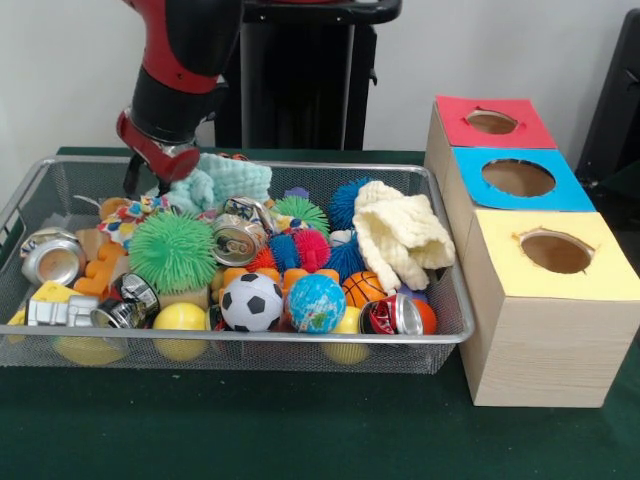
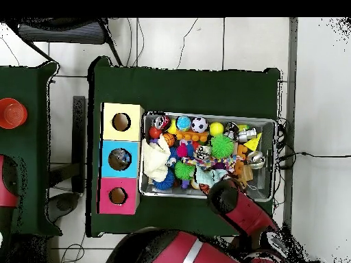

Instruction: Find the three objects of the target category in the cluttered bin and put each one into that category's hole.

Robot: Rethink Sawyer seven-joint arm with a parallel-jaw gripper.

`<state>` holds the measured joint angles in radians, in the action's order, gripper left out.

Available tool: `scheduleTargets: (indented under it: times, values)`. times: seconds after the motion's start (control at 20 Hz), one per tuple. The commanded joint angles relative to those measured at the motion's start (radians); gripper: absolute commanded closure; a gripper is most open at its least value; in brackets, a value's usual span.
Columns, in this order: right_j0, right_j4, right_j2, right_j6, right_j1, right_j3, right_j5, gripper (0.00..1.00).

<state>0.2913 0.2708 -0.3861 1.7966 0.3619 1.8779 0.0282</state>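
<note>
The wire mesh bin (image 1: 452, 338) (image 2: 275, 159) is full of mixed clutter. It holds a green spiky ball (image 1: 172, 250), a soccer ball (image 1: 250, 301), a globe ball (image 1: 315, 302), a small basketball (image 1: 362, 288), a silver can (image 1: 236, 240), a red can (image 1: 396, 315), a cream cloth (image 1: 400, 235) and a teal cloth (image 1: 228, 180). My gripper (image 1: 150, 178) (image 2: 223, 192) hangs over the bin's far left corner in the front view, just above the teal cloth. It holds nothing that I can see.
Three wooden boxes with round holes stand in a row right of the bin: red top (image 1: 490, 122), blue top (image 1: 520, 178), yellow top (image 1: 555, 252). In the overhead view they lie left of the bin, with the yellow box (image 2: 121, 122) at the top. A red object (image 2: 10, 113) sits on a side table.
</note>
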Motion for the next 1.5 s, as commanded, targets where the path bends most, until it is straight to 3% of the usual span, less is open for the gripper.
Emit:
scheduleTargets:
  times: [0.05,0.8,1.25,1.5]
  values:
    - [0.062,0.018,0.055,0.130,-0.028,-0.115,-0.080,0.00]
    - [0.190,-0.038,0.197,0.139,-0.050,-0.099,0.030,0.00]
    - [0.347,-0.132,0.377,0.193,-0.112,-0.091,0.195,0.00]
    - [0.339,-0.149,0.377,0.207,-0.150,-0.114,0.254,0.00]
